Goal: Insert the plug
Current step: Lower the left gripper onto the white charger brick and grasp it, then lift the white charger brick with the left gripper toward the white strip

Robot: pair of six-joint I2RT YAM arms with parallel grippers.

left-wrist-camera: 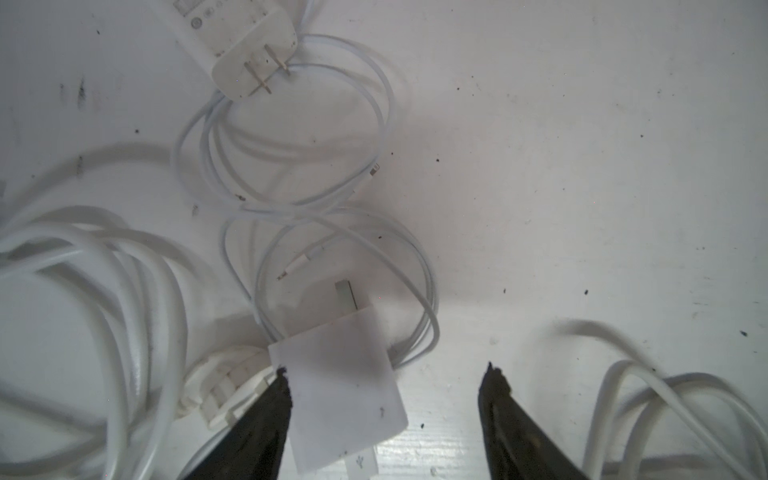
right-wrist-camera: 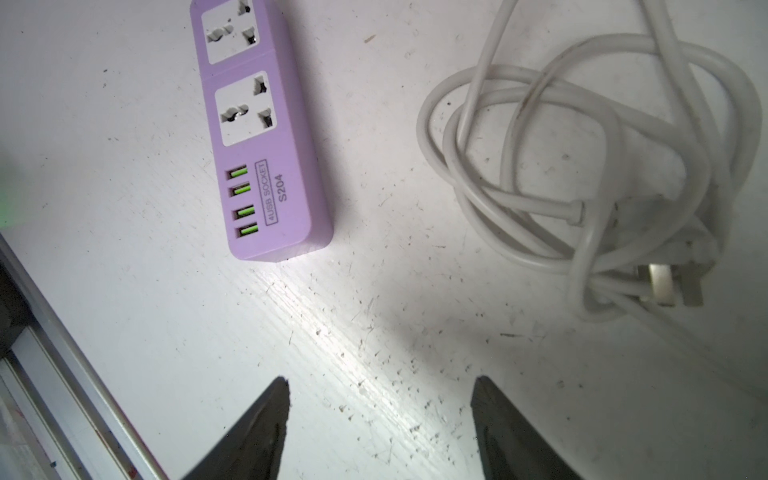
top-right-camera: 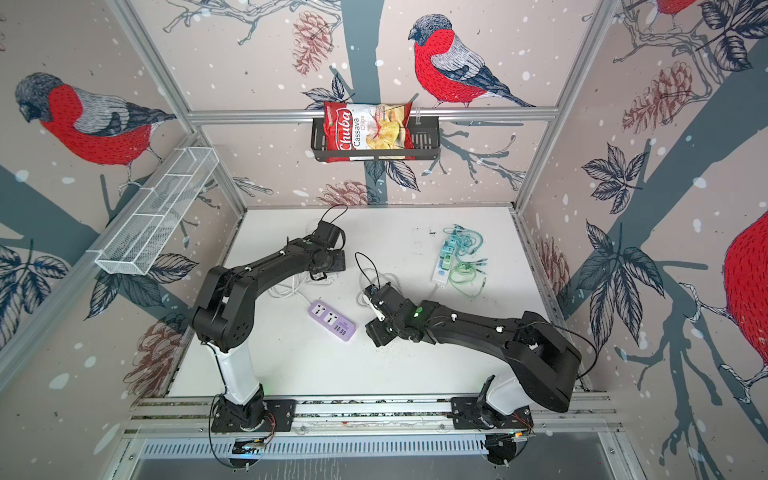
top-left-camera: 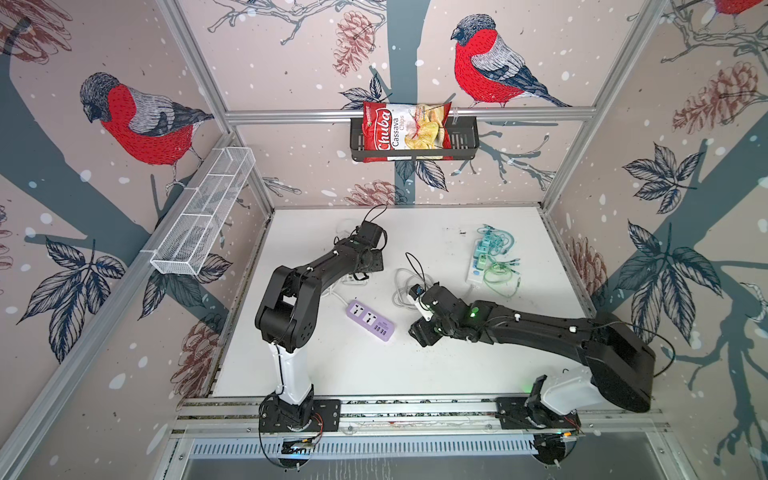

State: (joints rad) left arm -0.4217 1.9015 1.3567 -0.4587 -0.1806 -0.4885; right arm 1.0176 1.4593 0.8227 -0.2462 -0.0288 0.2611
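Left wrist view: white plug (left-wrist-camera: 340, 386) lies within the spread left gripper (left-wrist-camera: 386, 368).

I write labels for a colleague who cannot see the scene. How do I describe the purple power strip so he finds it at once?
Look at the white table, near its middle. A purple power strip lies there, with two white sockets and four green USB ports. Unlike the white strip under green cables at the right, its sockets are all empty.

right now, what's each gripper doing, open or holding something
left gripper: open, jaws either side of the white charger, not clamped on it.
right gripper: open, holding nothing, short of the purple power strip.
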